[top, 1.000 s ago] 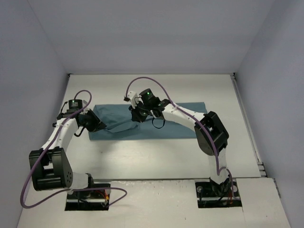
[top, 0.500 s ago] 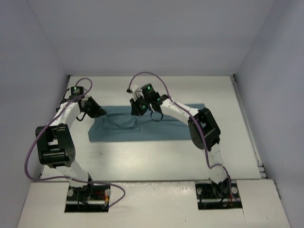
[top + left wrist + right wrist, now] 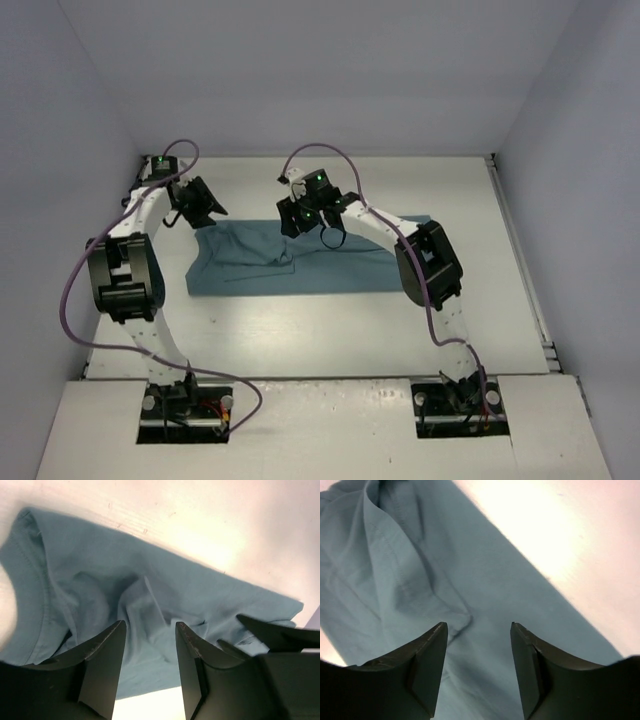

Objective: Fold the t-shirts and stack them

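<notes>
A plain teal t-shirt [image 3: 340, 268] lies as a long folded band across the middle of the white table, its left part rumpled into soft creases. My left gripper [image 3: 207, 212] hangs just over the shirt's far-left corner, open, with nothing between its fingers. In the left wrist view the hemmed edge and wrinkles of the t-shirt [image 3: 150, 575] show below the left gripper [image 3: 150, 625]. My right gripper [image 3: 296, 222] is above the shirt's far edge near the middle, also open and empty. The right wrist view shows the right gripper [image 3: 477, 626] over a seam fold of the t-shirt [image 3: 410, 565].
Pale walls [image 3: 60, 150] enclose the white table [image 3: 330, 330] on the left, back and right. Purple cables [image 3: 70, 290] loop off both arms. The two arm bases [image 3: 185, 400] sit at the near edge. A rail [image 3: 530, 290] runs along the table's right side.
Both grippers carried the shirt's left part toward the far edge, then opened and let it drop. The cloth now lies flat but creased at the left.
</notes>
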### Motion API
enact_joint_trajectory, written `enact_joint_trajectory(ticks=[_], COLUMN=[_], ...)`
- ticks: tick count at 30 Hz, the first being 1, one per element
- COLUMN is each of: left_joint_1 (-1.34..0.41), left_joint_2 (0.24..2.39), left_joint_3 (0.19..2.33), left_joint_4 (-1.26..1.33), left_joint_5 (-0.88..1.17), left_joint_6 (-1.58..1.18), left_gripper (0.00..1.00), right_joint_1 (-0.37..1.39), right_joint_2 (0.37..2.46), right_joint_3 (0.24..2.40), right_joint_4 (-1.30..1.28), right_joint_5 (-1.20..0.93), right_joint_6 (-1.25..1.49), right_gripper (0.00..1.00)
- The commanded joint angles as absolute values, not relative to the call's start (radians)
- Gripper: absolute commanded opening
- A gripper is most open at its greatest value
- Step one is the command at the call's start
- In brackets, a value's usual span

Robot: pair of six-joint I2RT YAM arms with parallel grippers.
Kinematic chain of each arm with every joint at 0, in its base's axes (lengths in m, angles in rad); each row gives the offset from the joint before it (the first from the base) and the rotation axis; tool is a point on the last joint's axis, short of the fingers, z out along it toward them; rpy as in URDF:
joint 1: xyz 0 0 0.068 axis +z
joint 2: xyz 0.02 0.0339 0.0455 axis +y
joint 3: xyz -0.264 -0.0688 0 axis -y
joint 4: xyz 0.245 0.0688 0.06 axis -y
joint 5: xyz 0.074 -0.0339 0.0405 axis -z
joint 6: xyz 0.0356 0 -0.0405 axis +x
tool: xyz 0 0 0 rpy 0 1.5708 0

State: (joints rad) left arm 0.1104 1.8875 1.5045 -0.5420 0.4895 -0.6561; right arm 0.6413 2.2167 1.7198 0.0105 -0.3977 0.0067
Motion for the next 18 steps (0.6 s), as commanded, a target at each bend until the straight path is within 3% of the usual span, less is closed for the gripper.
enact_joint_trajectory(ticks=[1, 6, 14, 18], left_joint_1=[0.099, 0.076, 0.072, 0.069], left_joint_2=[1.709, 1.596, 1.633, 1.650], left_joint_3=[1.493, 1.339, 1.256, 1.250], left_joint_4=[-0.599, -0.597, -0.598, -0.596], left_joint_5=[0.417, 0.337, 0.312, 0.277], left_joint_6=[-0.535, -0.462, -0.416, -0.388], left_gripper=[0.42, 0.42, 0.42, 0.42], right_joint_1=[0.628, 0.626, 0.654, 0.678], right_joint_2=[2.072, 2.070, 2.026, 2.014], right_joint_3=[1.706, 1.673, 1.556, 1.509], right_joint_4=[0.036, 0.037, 0.038, 0.038], right_joint_5=[-0.373, -0.475, -0.535, -0.537], right_joint_6=[-0.019, -0.015, -0.010, -0.048], right_gripper=[0.53, 0.54, 0.39, 0.38])
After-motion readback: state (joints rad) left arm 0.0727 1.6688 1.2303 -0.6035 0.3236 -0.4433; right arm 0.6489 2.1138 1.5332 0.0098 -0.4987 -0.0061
